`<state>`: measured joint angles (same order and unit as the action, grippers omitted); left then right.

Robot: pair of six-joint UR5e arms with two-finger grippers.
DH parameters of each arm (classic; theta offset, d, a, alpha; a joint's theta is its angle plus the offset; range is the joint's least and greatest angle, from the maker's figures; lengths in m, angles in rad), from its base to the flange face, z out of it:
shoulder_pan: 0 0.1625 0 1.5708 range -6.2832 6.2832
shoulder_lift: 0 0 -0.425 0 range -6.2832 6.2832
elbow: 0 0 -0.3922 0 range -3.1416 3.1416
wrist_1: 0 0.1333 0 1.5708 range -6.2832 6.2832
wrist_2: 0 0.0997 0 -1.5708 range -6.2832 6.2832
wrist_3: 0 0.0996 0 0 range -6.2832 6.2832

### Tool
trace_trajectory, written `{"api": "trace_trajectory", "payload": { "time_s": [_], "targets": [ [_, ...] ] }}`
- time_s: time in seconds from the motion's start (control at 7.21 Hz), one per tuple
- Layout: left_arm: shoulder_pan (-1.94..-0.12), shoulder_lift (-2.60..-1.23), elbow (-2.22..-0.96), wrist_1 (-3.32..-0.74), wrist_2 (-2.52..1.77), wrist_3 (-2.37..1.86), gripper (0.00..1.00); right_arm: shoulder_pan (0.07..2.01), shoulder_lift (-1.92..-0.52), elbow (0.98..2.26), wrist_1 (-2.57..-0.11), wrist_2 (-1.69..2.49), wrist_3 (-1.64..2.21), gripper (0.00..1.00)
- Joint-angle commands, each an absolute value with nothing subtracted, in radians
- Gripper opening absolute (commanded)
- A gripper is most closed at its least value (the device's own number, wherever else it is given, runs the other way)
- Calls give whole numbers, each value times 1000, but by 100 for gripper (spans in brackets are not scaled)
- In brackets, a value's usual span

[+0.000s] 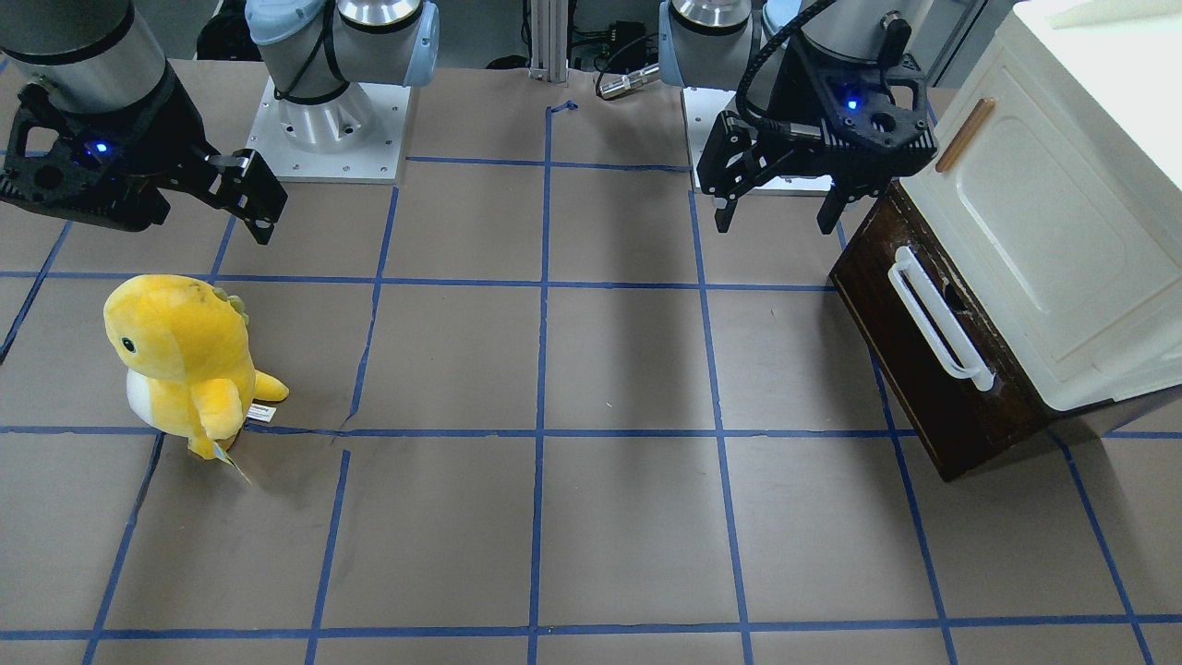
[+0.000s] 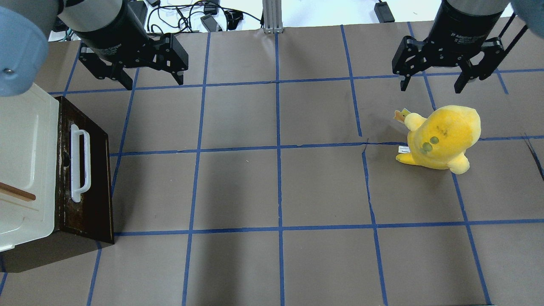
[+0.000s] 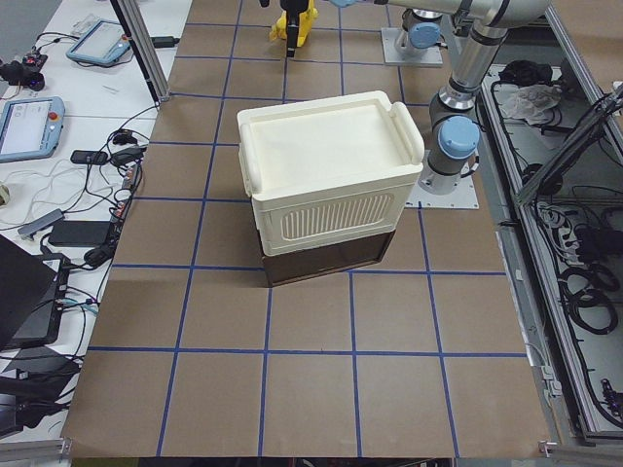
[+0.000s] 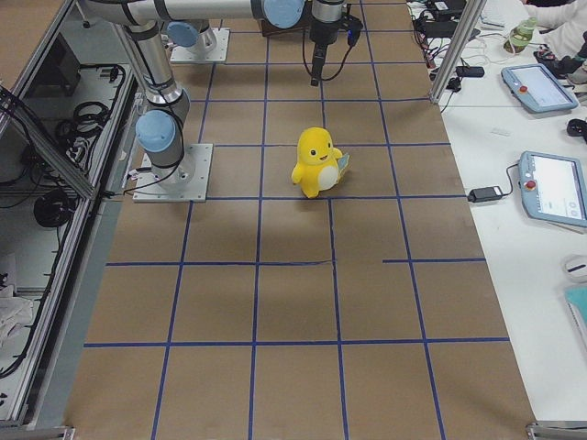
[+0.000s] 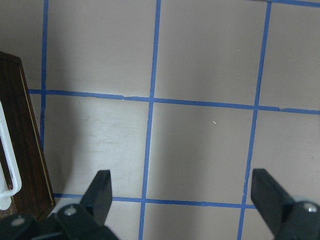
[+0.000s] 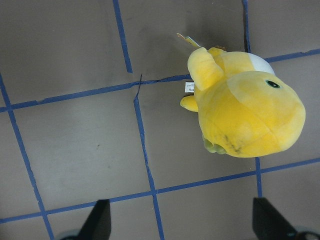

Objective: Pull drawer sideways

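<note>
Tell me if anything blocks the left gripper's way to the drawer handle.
Nothing visible does. The left gripper hangs open beside the drawer; its white handle is exposed. The yellow plush toy stands far off.

Brown paper across the whole table [image 2: 323, 187], ruled into squares with blue tape [image 2: 278, 148], with a small tear [image 1: 343, 427] at one crossing. Along the operators' side, a white bench [image 4: 514, 238] carrying a touchscreen pendant [image 4: 555, 188] (more of the same in the exterior left view) and loose black cables [image 3: 122, 190]. An aluminium post [image 2: 272, 15] upright at the table's edge. On the opposite side, a metal-framed trough [image 3: 574, 243] full of coiled wiring. Even, soft lighting; faint broad shadows on the paper.
</note>
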<state>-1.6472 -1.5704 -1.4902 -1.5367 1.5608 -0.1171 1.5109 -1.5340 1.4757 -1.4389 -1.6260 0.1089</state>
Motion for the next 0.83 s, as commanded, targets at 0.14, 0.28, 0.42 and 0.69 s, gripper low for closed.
{"api": "trace_trajectory", "payload": {
  "time_s": [0.14, 0.28, 0.42, 0.69],
  "targets": [
    [-1651, -1571, -1488, -1539, 1562, -117, 100, 1511, -1534, 1476, -1439, -1626, 109, 100],
    [-1651, -1571, -1489, -1537, 1565, -117, 100, 1511, -1534, 1476, -1439, -1626, 109, 100],
    [-1655, -1574, -1499, -1534, 1568, -117, 100, 1511, -1534, 1476, -1437, -1626, 109, 100],
    [-1686, -1609, -1500, -1523, 1572, -123, 100, 1511, -1534, 1476, -1437, -1626, 109, 100]
  ]
}}
